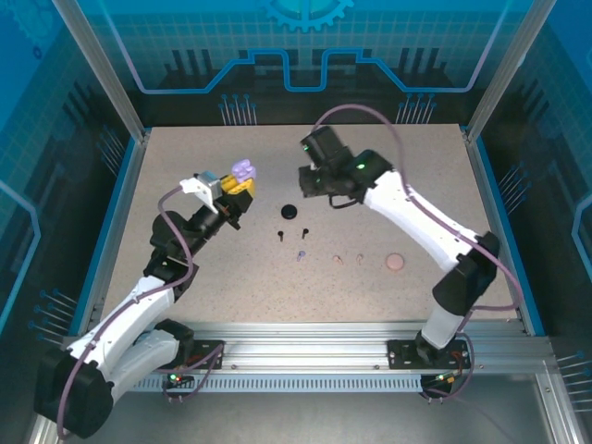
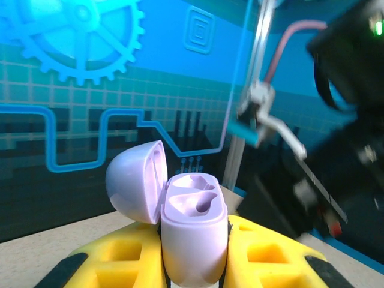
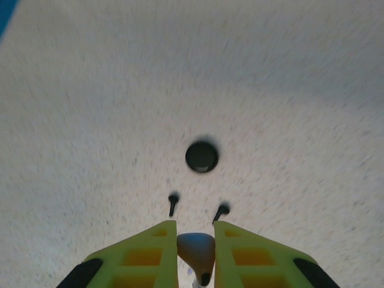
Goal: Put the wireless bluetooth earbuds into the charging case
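Now, your right gripper (image 3: 195, 227) is pinched nearly closed on a pale lilac earbud (image 3: 197, 251), stem pointing back toward the wrist — the open lilac case (image 2: 193, 231), clamped in the left gripper (image 1: 237, 188), waits just to its left, wells up.

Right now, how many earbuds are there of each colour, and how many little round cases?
Black earbuds: 2
Lilac earbuds: 2 (one lies loose, one is pinched in the right gripper)
Pink earbuds: 2
Round cases: 3 (black case, pink case, lilac case held open in the left gripper)
Total: 9
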Action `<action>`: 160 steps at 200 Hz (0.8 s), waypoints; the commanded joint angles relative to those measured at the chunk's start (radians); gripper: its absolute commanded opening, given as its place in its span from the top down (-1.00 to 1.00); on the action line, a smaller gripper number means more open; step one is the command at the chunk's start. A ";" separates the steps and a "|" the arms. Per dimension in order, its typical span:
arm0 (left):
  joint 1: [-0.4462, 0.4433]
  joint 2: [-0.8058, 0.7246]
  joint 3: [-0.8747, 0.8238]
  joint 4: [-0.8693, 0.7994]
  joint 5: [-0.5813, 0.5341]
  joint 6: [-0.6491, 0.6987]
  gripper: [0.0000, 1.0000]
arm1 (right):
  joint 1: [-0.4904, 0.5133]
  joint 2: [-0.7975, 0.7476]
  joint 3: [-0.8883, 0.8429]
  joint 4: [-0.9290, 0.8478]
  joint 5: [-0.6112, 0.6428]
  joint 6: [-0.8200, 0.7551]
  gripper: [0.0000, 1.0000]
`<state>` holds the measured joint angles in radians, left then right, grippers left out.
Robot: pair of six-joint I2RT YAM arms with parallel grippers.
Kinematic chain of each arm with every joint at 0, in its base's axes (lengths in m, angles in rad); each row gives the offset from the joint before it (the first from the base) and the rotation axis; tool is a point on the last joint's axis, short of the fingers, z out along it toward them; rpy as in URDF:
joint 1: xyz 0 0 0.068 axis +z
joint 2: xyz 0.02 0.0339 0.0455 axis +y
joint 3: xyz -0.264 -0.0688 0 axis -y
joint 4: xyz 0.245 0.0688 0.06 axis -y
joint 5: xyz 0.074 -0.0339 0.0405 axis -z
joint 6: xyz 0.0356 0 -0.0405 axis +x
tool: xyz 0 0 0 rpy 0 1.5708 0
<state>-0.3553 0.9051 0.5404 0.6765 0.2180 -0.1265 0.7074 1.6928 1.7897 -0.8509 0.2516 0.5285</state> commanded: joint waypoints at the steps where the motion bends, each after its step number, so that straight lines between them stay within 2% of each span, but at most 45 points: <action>1: -0.061 0.025 0.058 0.003 0.030 0.105 1.00 | -0.029 -0.064 0.059 0.043 -0.047 -0.090 0.64; 54: -0.177 0.141 0.116 0.023 -0.051 0.257 1.00 | -0.037 -0.167 0.089 0.171 -0.180 -0.214 0.62; 104: -0.184 0.260 0.157 0.094 -0.060 0.252 1.00 | -0.009 -0.237 -0.032 0.321 -0.313 -0.302 0.60; 160: -0.187 0.296 0.180 0.105 -0.052 0.257 1.00 | 0.032 -0.235 -0.108 0.361 -0.329 -0.344 0.60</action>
<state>-0.5343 1.1961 0.6834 0.7235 0.1722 0.1081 0.7223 1.4639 1.7058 -0.5472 -0.0444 0.2188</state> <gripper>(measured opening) 0.226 0.202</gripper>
